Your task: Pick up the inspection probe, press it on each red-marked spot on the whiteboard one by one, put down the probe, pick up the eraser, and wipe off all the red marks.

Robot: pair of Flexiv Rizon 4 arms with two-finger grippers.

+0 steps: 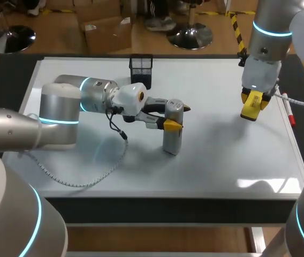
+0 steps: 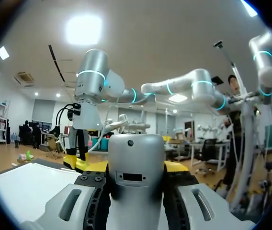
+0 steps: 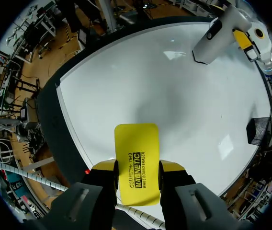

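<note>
Left gripper is clamped on the probe, one finger on each side of its upper body. The probe stands upright near the middle of the whiteboard. Its foot looks to sit on the surface, but I can't confirm contact from above.

In the left wrist view the probe fills the gap between the fingers of the left gripper. Its lower part is cut off by the bottom of the picture.

Right gripper is at about 2 o'clock from board centre, above the surface, and it grips the eraser. From the head camera the yellow tips and the yellow eraser blend together and are hard to separate. The right wrist view is clearer: the eraser is pinched flat between both fingers of the right gripper, and its rear end is in plain view.

Black mesh cup is at 12 o'clock on the far edge. A marker lies at 3 o'clock along the right edge, partly under the right arm's cable.

There is a small red speck beside the left finger in the right wrist view; I can't tell what it is.
</note>
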